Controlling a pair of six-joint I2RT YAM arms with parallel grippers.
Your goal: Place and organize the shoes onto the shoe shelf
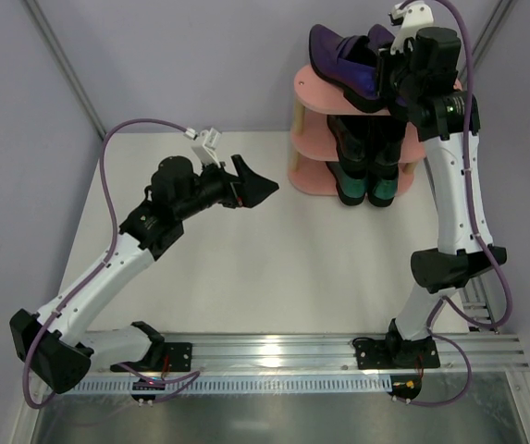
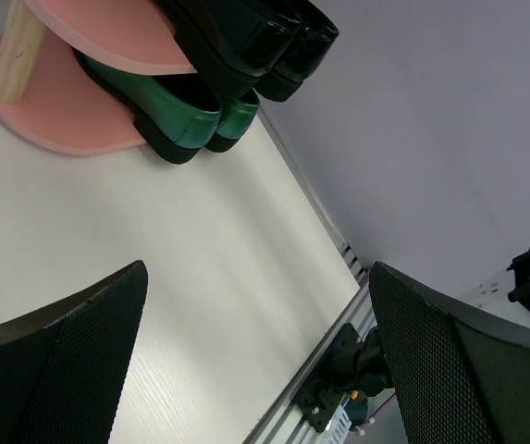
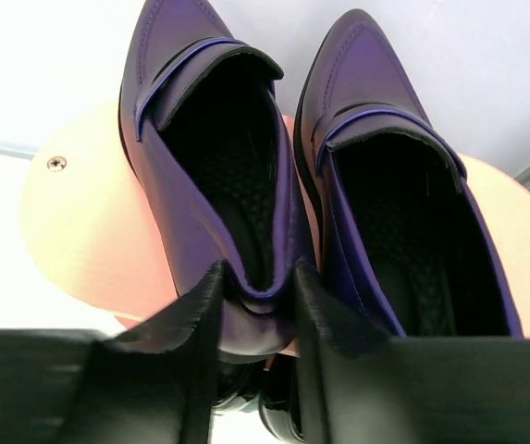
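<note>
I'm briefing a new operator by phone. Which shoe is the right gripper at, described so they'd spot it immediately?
Find the pink shoe shelf at the back right. On its top tier, it is the purple loafer on the left in the right wrist view. Unlike its twin, its heel sits between the fingers of the right gripper.

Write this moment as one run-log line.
right hand: gripping purple shoe heel, top board | left hand: open | black pair, green pair: shelved

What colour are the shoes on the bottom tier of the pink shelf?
The bottom-tier shoes are glossy dark green, clearest in the left wrist view.
</note>
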